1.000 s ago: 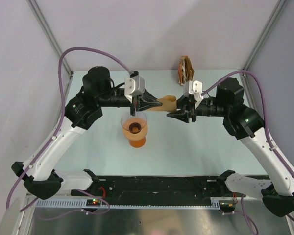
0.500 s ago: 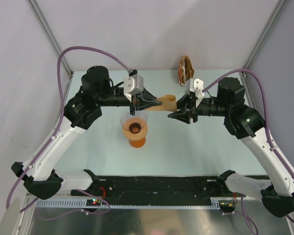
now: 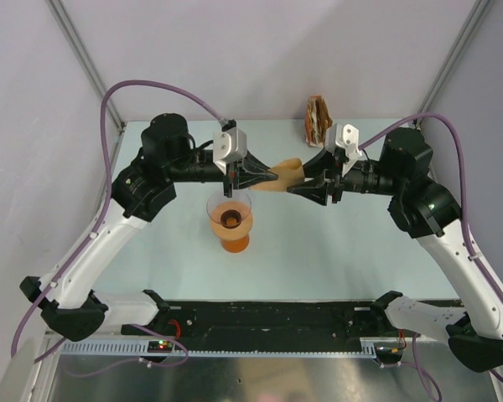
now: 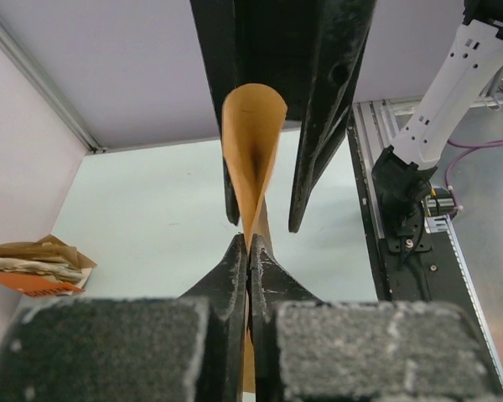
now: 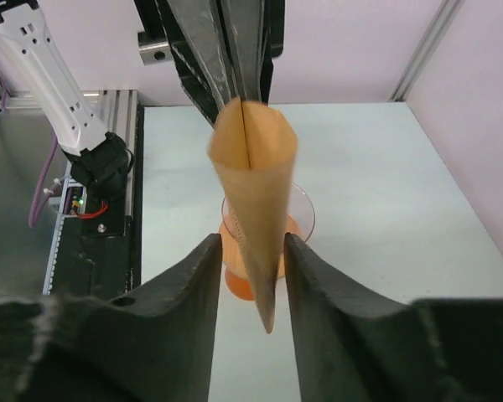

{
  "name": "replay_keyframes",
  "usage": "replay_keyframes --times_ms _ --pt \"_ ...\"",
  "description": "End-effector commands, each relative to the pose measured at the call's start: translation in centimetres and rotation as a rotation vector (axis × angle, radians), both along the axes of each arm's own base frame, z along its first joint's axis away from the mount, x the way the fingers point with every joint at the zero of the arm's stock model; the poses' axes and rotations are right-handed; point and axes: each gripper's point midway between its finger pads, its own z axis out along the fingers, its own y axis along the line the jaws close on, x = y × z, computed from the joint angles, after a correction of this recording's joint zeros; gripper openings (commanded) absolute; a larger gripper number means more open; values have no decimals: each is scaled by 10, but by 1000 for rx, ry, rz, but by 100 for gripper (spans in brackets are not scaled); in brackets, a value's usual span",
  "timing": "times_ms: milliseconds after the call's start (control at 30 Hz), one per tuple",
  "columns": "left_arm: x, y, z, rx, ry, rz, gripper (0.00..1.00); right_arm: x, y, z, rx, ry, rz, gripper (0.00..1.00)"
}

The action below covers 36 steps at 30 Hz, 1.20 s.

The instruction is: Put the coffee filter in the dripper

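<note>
- Filter (image 3: 287, 173): seen from above, it hangs in the air between the left gripper (image 3: 270, 177) and the right gripper (image 3: 296, 188), up and right of the dripper (image 3: 230, 219) on the table (image 3: 344, 243). A paper bundle (image 3: 318, 120) stands at the far edge.
- Left wrist: the left fingers are pressed together on the filter's near edge. The right fingers flank its far end.
- Right wrist: the right fingers are spread, with the filter's narrow tip between them, unclamped. The dripper sits behind it.
</note>
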Motion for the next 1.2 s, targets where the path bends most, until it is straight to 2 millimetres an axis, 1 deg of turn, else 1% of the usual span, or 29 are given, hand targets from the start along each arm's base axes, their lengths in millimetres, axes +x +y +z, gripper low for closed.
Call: replay_keyframes --times_ms 0,33,67,100,133,167,200,267,300,367,400,467,500,533,567,600,700,800,833,867,900,967,1000,1067,1167 --pt "-2 1 -1 -5 -14 -3 0 -11 -2 41 76 -102 8 43" --pt "-1 1 -2 -3 -14 -4 0 -11 -2 44 82 -108 8 38" --pt "-1 1 -2 -2 -15 -5 0 -11 -1 46 86 -115 8 31" --pt "-1 1 -2 -2 -15 -5 0 -11 -1 47 88 -120 10 17" --pt "-1 1 -3 -2 -17 -5 0 -12 -1 48 87 -123 15 8" --pt "-1 1 -3 0 -17 -6 0 -12 -1 48 84 -122 18 4" --pt "-1 1 -4 1 -19 -5 0 -12 -1 48 83 -124 24 2" --pt "0 1 -5 3 -22 -4 0 -13 -2 49 85 -126 28 1" --pt "0 1 -6 4 -23 -5 0 -13 -2 50 87 -128 28 8" --pt "1 0 -8 8 -24 -4 0 -14 -2 53 93 -134 27 28" --pt "1 1 -8 8 -25 -4 0 -13 -2 55 98 -135 22 32" --pt "2 1 -10 12 -27 -3 0 -13 -2 57 105 -140 19 29" --pt "1 1 -10 13 -28 -3 0 -13 -2 59 108 -143 18 25" --pt "1 0 -11 13 -31 -4 0 -13 -2 60 110 -144 19 18" --pt "2 0 -11 14 -30 -3 0 -13 -2 60 111 -149 22 9" --pt "2 0 -12 15 -29 -3 0 -15 -2 60 109 -149 34 5" --pt "3 0 -11 15 -31 0 0 -15 -3 57 104 -140 49 1" --pt "2 1 -5 3 -25 6 0 -8 -5 50 83 -119 13 46" --pt "2 1 -2 -1 -22 6 0 -6 -7 44 70 -106 0 54" --pt "2 1 2 -7 -18 8 0 -3 -8 34 47 -83 -15 58" --pt "2 2 4 -11 -15 12 0 -1 -10 27 29 -75 -24 59" --pt "2 2 9 -20 -16 13 0 3 -12 6 -13 -42 -31 55" --pt "1 2 11 -22 -17 13 0 3 -12 -1 -27 -32 -31 49" --pt "0 3 13 -27 -20 12 0 5 -13 -11 -44 -20 -34 42" --pt "-2 4 15 -31 -22 7 0 8 -13 -23 -70 -7 -33 35"
